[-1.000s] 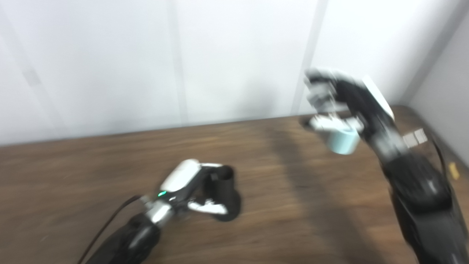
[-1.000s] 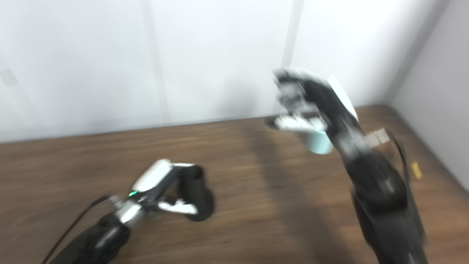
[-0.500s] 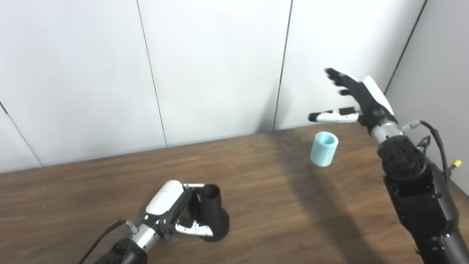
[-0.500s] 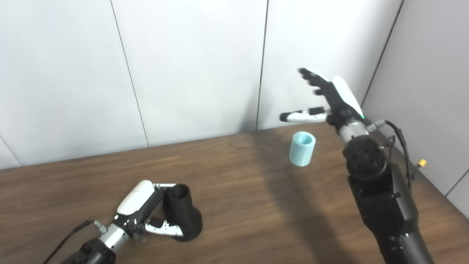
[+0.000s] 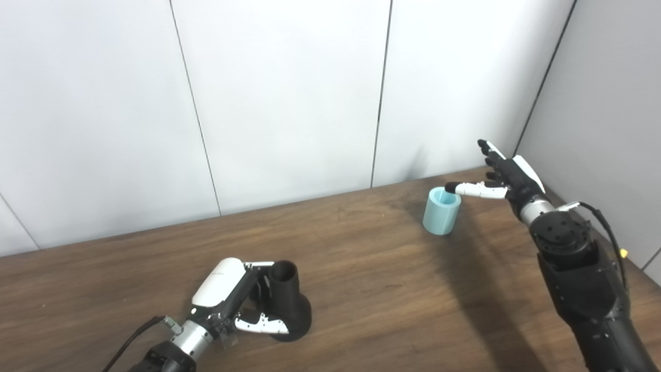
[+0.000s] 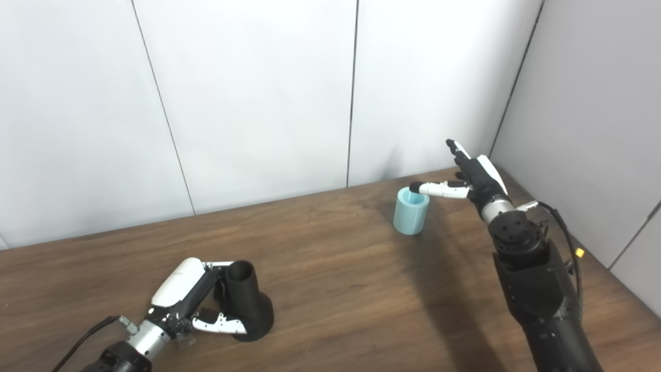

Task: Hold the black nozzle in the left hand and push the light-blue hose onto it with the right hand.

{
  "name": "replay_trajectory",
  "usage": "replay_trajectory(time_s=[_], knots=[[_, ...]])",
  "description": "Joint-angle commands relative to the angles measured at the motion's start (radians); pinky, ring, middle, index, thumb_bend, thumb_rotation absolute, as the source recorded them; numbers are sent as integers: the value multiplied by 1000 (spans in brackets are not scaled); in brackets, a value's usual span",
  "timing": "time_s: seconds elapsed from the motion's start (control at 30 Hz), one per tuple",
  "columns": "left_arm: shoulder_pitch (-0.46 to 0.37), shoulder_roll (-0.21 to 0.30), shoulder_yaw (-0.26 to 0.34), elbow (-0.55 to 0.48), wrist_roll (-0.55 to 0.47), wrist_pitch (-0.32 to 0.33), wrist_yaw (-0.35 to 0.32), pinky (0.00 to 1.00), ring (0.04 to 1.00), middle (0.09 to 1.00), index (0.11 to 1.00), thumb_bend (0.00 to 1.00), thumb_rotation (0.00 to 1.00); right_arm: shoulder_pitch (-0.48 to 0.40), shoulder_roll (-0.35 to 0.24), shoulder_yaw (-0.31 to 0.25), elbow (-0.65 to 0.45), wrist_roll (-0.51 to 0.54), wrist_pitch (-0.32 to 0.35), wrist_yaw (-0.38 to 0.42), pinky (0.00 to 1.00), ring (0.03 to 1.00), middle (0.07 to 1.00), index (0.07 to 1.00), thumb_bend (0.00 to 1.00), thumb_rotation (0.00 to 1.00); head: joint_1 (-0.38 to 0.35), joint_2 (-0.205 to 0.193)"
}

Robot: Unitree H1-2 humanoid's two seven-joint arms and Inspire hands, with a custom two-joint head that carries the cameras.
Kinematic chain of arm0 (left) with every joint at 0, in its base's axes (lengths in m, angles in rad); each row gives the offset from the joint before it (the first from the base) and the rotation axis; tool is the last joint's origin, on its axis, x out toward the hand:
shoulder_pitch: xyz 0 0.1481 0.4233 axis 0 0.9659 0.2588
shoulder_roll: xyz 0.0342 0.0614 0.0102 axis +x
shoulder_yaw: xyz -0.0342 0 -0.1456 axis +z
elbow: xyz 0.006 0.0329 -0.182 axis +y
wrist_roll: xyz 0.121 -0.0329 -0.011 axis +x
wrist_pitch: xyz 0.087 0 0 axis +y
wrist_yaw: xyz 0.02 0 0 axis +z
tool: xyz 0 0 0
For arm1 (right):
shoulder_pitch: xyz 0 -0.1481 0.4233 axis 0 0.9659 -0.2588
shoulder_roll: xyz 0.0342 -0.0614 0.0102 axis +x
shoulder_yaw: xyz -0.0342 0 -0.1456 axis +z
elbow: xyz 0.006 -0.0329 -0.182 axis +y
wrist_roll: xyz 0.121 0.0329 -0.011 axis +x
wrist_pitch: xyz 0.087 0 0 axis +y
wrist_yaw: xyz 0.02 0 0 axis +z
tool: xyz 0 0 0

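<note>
Risk of tipping the light-blue hose (image 5: 441,211) just beside my splayed, empty right robot hand (image 5: 503,175), while my left robot hand (image 5: 235,302) grips the black nozzle (image 5: 286,307).

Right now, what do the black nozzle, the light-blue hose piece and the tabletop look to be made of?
Black nozzle: probably matte plastic, maybe 3D-printed; dull, even black with no glints.
Light-blue hose: a short, thick-walled tube, seemingly matte plastic or rubber; whether it is rigid or soft cannot be told.
Table: dark brown wood grain with a low sheen, either wood or laminate.
</note>
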Motion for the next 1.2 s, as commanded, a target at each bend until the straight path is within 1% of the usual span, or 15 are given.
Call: replay_trajectory(time_s=[0.0,0.07,0.13,0.2,0.23,0.3,0.4,0.47,0.7,0.77,0.87,0.9,1.0,1.17], knots=[[139,92,-57,116,77,18,-131,320,369,478,507,501,0,-32,-36,-17,6,50,-74,20,925,1000,1000,1000,964,307,0,4],[141,94,-56,113,74,18,-132,327,372,480,505,501,0,-29,-33,-17,21,82,-82,36,911,1000,1000,1000,893,266,0,6],[142,95,-55,107,78,20,-132,324,371,478,507,501,0,-22,-40,8,39,70,-97,43,893,985,1000,1000,865,269,2,9],[144,97,-55,100,81,23,-133,326,370,476,508,501,0,-19,-45,25,60,67,-114,52,925,980,1000,1000,911,307,4,10],[145,98,-55,98,81,23,-134,326,369,475,509,501,0,-18,-45,30,66,70,-118,56,959,990,1000,1000,935,320,4,10],[148,101,-55,90,80,28,-140,328,369,475,508,501,0,-13,-42,40,71,74,-119,64,989,998,1000,1000,968,345,5,14],[153,105,-55,85,77,33,-151,341,376,480,507,501,0,-8,-32,43,81,94,-122,75,989,1000,1000,1000,950,339,6,19],[155,108,-57,83,78,34,-155,344,376,480,507,501,0,-8,-28,47,90,101,-131,79,963,998,1000,1000,938,325,6,19],[158,112,-71,86,86,41,-175,358,381,484,502,501,0,-12,-27,59,110,125,-143,95,966,1000,1000,1000,948,296,4,25],[159,111,-72,81,86,44,-176,365,382,481,503,501,0,-14,-25,64,113,119,-139,87,946,1000,1000,1000,935,265,5,25],[160,108,-71,90,89,30,-153,362,382,477,505,501,0,-16,-22,76,120,110,-134,80,916,1000,1000,1000,901,212,5,25],[161,108,-71,86,86,33,-157,359,381,476,506,501,0,-18,-18,76,127,110,-136,75,908,1000,1000,1000,893,203,6,26],[164,109,-68,71,77,45,-173,364,384,477,506,501,0,-24,1,70,140,110,-138,46,867,978,1000,997,863,132,8,29],[167,114,-69,64,81,40,-165,357,378,471,509,501,0,-34,25,69,163,117,-139,17,862,956,996,990,825,83,8,30]])
